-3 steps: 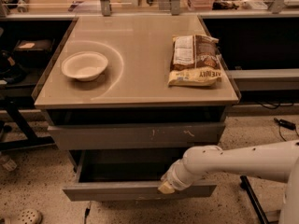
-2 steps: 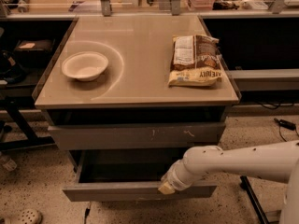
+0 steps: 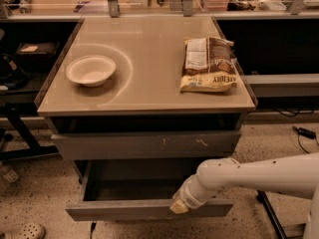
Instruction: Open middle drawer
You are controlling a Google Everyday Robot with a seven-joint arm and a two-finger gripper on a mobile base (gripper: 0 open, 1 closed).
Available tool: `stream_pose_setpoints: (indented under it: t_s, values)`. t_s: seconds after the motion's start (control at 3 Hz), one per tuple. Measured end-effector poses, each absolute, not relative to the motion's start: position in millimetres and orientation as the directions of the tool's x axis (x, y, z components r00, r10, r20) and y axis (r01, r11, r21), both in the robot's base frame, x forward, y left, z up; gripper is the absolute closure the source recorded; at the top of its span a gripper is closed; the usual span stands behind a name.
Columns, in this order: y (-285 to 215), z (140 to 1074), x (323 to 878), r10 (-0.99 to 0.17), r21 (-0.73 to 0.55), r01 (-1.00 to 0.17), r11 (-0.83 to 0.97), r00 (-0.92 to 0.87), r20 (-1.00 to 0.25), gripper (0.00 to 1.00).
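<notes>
The middle drawer [image 3: 144,209] is a plain grey drawer pulled partly out below the scratched top drawer front [image 3: 144,144]; its grey inside [image 3: 129,183] shows. My white arm [image 3: 259,176] reaches in from the right. My gripper [image 3: 179,205] is at the top edge of the middle drawer's front, right of centre, touching it. The wrist doesn't cover the gripper's tip.
On the cabinet's tabletop [image 3: 149,59] stand a white bowl [image 3: 90,69] at the left and a brown-and-white snack bag [image 3: 208,63] at the right. Dark shelving [image 3: 25,59] flanks the cabinet on the left. A cable [image 3: 304,132] lies on the speckled floor at the right.
The gripper and the middle drawer's front have moved slightly further out toward the camera. The bowl and the bag have not moved.
</notes>
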State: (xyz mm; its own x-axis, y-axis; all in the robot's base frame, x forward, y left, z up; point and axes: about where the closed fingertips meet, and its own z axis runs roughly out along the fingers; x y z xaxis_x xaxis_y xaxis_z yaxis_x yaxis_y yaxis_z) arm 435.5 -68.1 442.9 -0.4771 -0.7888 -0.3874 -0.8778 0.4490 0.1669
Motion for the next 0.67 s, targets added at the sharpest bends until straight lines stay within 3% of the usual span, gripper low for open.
stream_pose_setpoints:
  t_s: [0.67]
  values:
    - [-70,444,412,-0.789,0.208,-0.869,0.449,-0.495,-0.364,1.00]
